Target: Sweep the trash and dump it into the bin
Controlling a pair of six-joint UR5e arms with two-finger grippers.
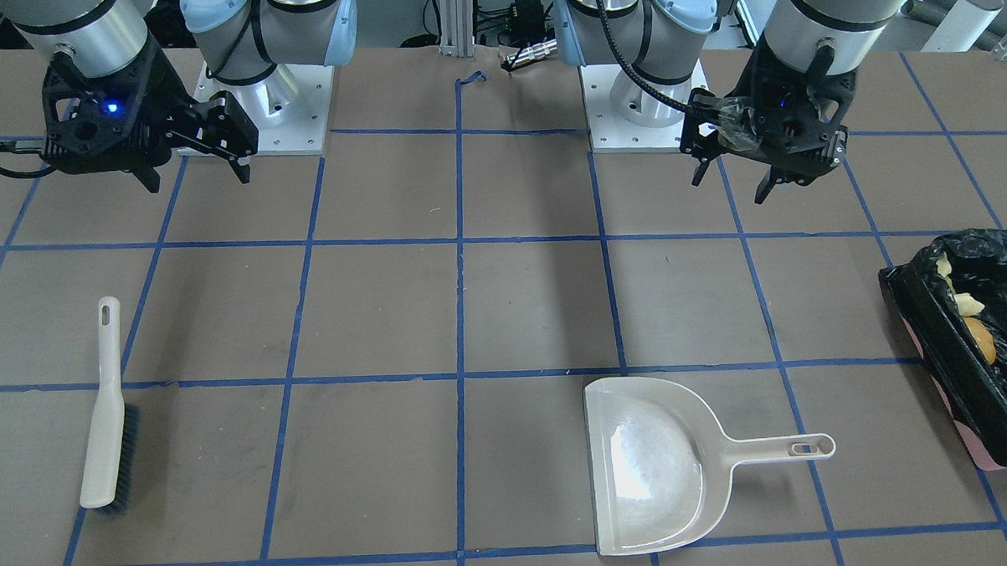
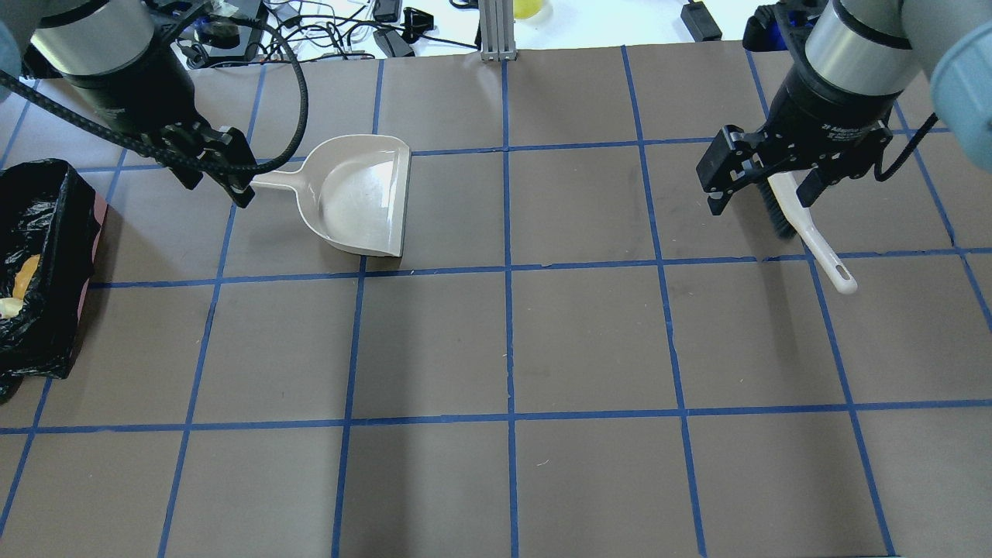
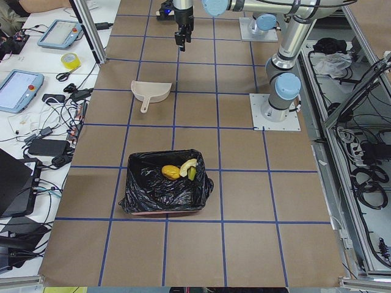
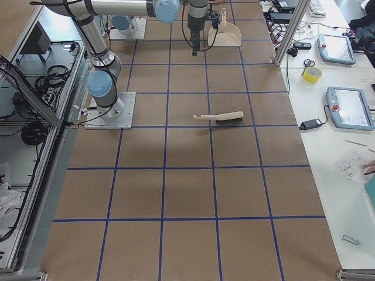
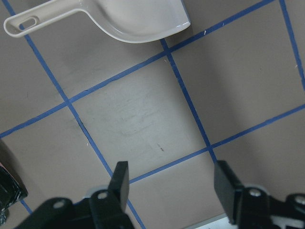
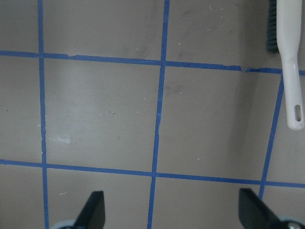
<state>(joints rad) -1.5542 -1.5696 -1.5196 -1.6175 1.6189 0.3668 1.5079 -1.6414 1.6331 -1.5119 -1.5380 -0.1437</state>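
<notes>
The bin [image 3: 142, 194], pink and lined with a black bag, stands at the table's end on my left; it also shows in the front view [image 1: 946, 360] and the overhead view [image 2: 58, 209]. The trash lies inside it: a golden-brown lump [image 3: 170, 172], a pale crescent piece [image 3: 187, 165] and a green-and-yellow sponge [image 3: 192, 174]. My left gripper [image 2: 218, 182] is open and empty, above bare table on my side of the dustpan; its wrist view shows its spread fingers [image 5: 121, 177]. My right gripper [image 2: 763, 195] is open and empty above bare table on my side of the brush.
The beige dustpan [image 2: 360, 198] lies empty on the table with its handle toward the bin; it also shows in the front view [image 1: 652, 466]. The white brush [image 2: 810, 232] lies on the table to one side of the right gripper and also shows in the front view [image 1: 106, 414].
</notes>
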